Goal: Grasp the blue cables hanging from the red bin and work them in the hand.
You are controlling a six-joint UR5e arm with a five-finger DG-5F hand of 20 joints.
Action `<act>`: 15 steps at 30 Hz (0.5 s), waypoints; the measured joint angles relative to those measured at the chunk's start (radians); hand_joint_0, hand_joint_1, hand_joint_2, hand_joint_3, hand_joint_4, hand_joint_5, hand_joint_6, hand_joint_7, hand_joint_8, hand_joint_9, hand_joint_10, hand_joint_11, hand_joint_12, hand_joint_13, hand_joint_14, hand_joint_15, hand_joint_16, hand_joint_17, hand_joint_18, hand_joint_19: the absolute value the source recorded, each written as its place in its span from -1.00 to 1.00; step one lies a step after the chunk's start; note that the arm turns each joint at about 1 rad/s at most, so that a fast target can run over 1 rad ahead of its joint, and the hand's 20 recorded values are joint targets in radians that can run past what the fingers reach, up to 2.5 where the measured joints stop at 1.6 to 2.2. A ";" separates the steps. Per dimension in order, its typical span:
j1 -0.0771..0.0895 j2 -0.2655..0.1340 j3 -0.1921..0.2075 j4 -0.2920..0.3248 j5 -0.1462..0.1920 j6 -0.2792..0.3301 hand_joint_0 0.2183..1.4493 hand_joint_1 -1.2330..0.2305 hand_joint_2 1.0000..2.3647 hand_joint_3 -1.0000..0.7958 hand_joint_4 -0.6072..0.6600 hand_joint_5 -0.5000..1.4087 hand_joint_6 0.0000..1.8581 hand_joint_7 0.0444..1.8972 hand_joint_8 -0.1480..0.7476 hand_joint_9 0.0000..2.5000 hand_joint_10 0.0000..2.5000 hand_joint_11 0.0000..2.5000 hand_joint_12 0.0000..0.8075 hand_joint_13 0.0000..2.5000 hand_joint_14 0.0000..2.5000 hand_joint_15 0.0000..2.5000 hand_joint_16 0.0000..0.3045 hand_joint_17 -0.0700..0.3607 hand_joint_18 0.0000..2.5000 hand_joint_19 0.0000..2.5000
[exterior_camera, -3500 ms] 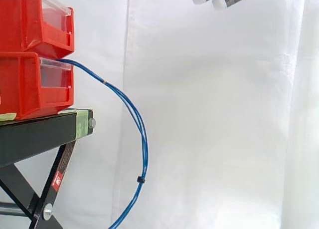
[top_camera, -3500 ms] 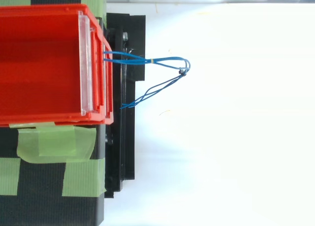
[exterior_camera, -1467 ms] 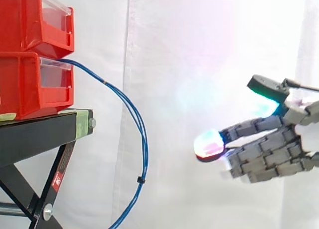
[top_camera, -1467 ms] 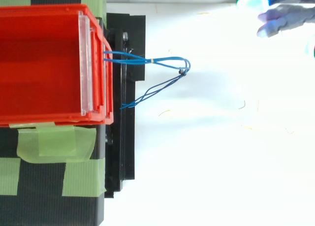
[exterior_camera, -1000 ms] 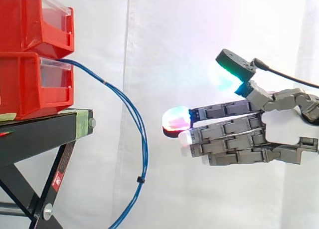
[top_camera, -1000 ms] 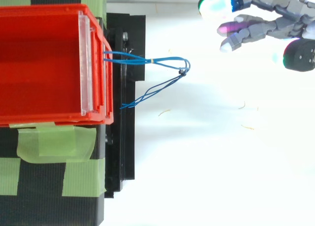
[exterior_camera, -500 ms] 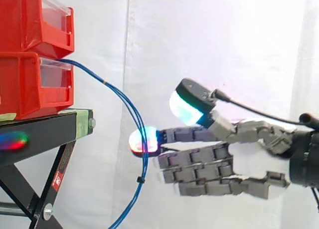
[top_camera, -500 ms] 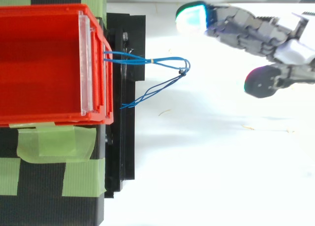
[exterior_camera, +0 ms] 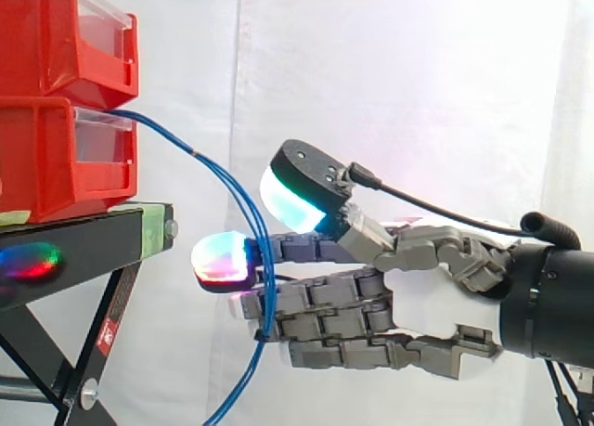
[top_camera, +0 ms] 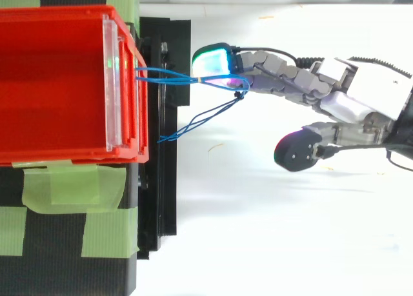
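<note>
The hand is spread wide and holds nothing. Its straight fingers lie level across the blue cables, which curve down from the lower red bin and run roughly upright there. The thumb is raised above them.

We note a black stand on crossed legs before a white curtain. Strips of green tape lie across its top, one wrapping the corner beside a silver bolt.
</note>
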 measured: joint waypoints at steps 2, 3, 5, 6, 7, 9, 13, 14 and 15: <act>0.006 0.000 0.008 0.001 0.002 -0.017 -0.26 -0.02 -1.00 -1.00 0.12 -0.71 -1.00 -0.33 -0.13 -0.70 -1.00 -0.84 -0.17 -0.91 -1.00 -0.90 -0.60 -0.03 -1.00 -1.00; 0.008 0.000 0.012 0.001 0.004 -0.025 -0.26 -0.02 -1.00 -1.00 0.12 -0.71 -1.00 -0.33 -0.12 -0.70 -1.00 -0.83 -0.17 -0.91 -1.00 -0.89 -0.60 -0.03 -1.00 -1.00; 0.013 -0.001 0.020 0.001 0.009 -0.047 -0.26 -0.03 -1.00 -1.00 0.12 -0.70 -1.00 -0.32 -0.11 -0.69 -1.00 -0.81 -0.17 -0.90 -1.00 -0.89 -0.60 -0.03 -1.00 -1.00; 0.015 -0.001 0.023 0.001 0.011 -0.056 -0.26 -0.03 -1.00 -1.00 0.13 -0.70 -1.00 -0.32 -0.11 -0.68 -1.00 -0.81 -0.17 -0.90 -1.00 -0.89 -0.60 -0.03 -1.00 -1.00; 0.017 -0.001 0.027 0.001 0.013 -0.069 -0.26 -0.03 -1.00 -1.00 0.13 -0.70 -1.00 -0.32 -0.11 -0.68 -1.00 -0.80 -0.17 -0.90 -1.00 -0.89 -0.60 -0.04 -1.00 -1.00; 0.021 -0.001 0.032 0.001 0.015 -0.084 -0.25 -0.03 -1.00 -1.00 0.14 -0.69 -1.00 -0.31 -0.09 -0.66 -1.00 -0.78 -0.16 -0.88 -1.00 -0.88 -0.60 -0.04 -1.00 -1.00; 0.026 0.000 0.037 -0.001 0.017 -0.096 -0.24 -0.06 -1.00 -1.00 0.16 -0.66 -1.00 -0.32 -0.07 -0.60 -1.00 -0.76 -0.14 -0.82 -1.00 -0.88 -0.61 -0.06 -1.00 -1.00; 0.027 0.000 0.037 -0.002 0.017 -0.095 -0.24 -0.06 -1.00 -1.00 0.16 -0.66 -1.00 -0.32 -0.05 -0.57 -0.99 -0.74 -0.14 -0.78 -1.00 -0.88 -0.62 -0.07 -1.00 -1.00; 0.027 0.000 0.038 -0.004 0.017 -0.093 -0.23 -0.06 -1.00 -1.00 0.17 -0.65 -1.00 -0.32 -0.04 -0.56 -0.99 -0.73 -0.13 -0.75 -1.00 -0.86 -0.62 -0.07 -1.00 -1.00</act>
